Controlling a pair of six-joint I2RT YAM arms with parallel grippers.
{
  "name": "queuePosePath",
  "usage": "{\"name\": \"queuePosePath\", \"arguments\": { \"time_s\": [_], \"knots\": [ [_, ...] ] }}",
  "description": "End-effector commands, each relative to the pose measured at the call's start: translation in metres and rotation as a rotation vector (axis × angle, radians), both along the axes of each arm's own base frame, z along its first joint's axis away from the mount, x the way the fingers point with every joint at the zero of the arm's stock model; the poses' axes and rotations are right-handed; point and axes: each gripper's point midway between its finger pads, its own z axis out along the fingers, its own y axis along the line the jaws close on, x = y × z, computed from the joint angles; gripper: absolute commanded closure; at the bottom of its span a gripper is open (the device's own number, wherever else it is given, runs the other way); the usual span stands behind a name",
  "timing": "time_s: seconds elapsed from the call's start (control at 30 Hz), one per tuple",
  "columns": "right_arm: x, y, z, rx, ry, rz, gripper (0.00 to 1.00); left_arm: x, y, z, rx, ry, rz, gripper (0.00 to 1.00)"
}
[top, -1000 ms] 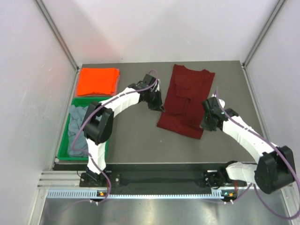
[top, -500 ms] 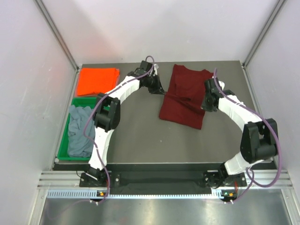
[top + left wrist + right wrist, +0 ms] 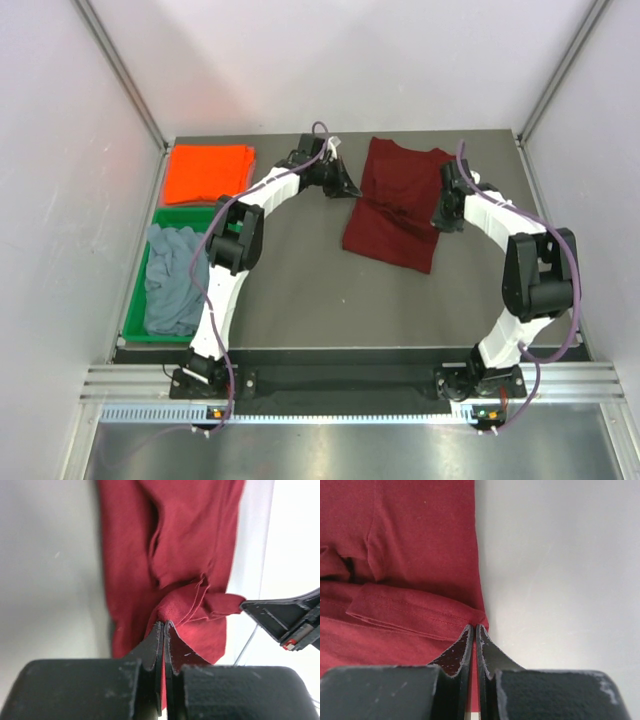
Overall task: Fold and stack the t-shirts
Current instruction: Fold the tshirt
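Seemingly, maroon shirt (image 3: 170,540), pinched in left claw (image 3: 164,626)

The dark grey worktop (image 3: 300,290) carries three things; a folded orange t-shirt (image 3: 205,173) lies flat in its far left corner; a green tray (image 3: 185,215) sits along the left edge, just nearer than that shirt; a maroon t-shirt (image 3: 395,215) lies right of centre, close to the far edge, partly folded over itself.

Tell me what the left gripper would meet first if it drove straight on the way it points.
The maroon t-shirt: the left gripper is shut on a bunched fold of it, and more of that cloth lies straight ahead.
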Motion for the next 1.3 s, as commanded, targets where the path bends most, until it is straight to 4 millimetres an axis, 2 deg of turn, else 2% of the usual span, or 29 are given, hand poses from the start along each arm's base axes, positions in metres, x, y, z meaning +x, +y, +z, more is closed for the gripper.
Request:
{"name": "queuePosePath", "arguments": {
  "time_s": [0.0,0.27,0.57,0.9,1.1,1.13,1.17,1.27],
  "knots": [
    [0.024,-0.006,0.020,0.011,-0.084,-0.005,1.00,0.020,-0.016,0.039,-0.120,-0.125,-0.024,1.00],
    [0.035,-0.020,0.021,0.042,-0.108,-0.034,1.00,0.032,-0.016,0.036,-0.115,-0.140,0.017,1.00],
    [0.054,-0.016,0.015,0.088,-0.115,-0.012,1.00,0.046,-0.009,0.019,-0.069,-0.140,0.069,1.00],
    [0.068,-0.017,0.010,0.100,-0.113,-0.007,1.00,0.059,0.000,0.021,-0.055,-0.180,0.108,1.00],
    [0.075,-0.016,0.013,0.114,-0.132,-0.016,0.98,0.064,-0.003,0.023,-0.067,-0.206,0.095,1.00],
    [0.077,-0.016,0.012,0.115,-0.130,-0.017,0.90,0.064,-0.003,0.021,-0.066,-0.205,0.094,0.97],
    [0.077,-0.017,0.012,0.117,-0.131,-0.021,0.88,0.065,-0.002,0.021,-0.065,-0.206,0.097,0.88],
    [0.081,-0.016,0.017,0.121,-0.136,-0.018,0.83,0.066,0.003,0.023,-0.059,-0.204,0.104,0.73]
  ]
}}
